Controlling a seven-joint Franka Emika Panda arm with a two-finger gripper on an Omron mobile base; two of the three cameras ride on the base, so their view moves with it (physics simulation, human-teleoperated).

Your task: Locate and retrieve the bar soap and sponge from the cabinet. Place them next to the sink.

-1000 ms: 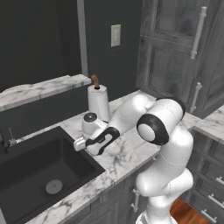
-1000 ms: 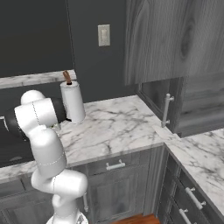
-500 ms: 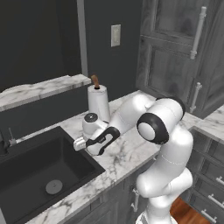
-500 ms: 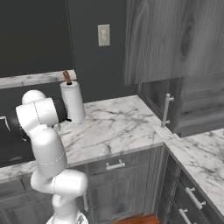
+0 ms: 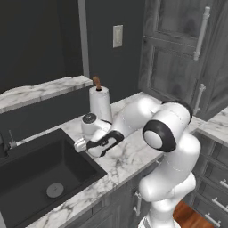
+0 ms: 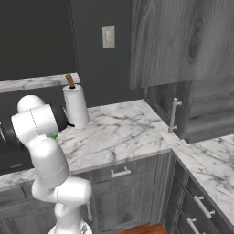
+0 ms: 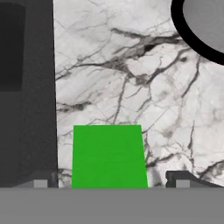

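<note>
The green sponge (image 7: 108,155) lies flat on the white marble counter (image 7: 131,78), just beside the rim of the dark sink (image 7: 26,109). My gripper (image 7: 111,181) hangs straight over it, open, with a fingertip standing clear of each side of the sponge. In the left base view the hand (image 5: 101,141) reaches down at the right rim of the sink (image 5: 40,178). A sliver of the sponge (image 6: 54,136) peeks out behind the arm in the right base view. The bar soap is out of view.
A paper towel roll (image 5: 100,103) on a dark round base (image 7: 205,26) stands just behind the hand. The tall cabinet with long handles (image 5: 187,53) rises at the right. Open marble counter (image 6: 119,132) stretches to the right of the roll.
</note>
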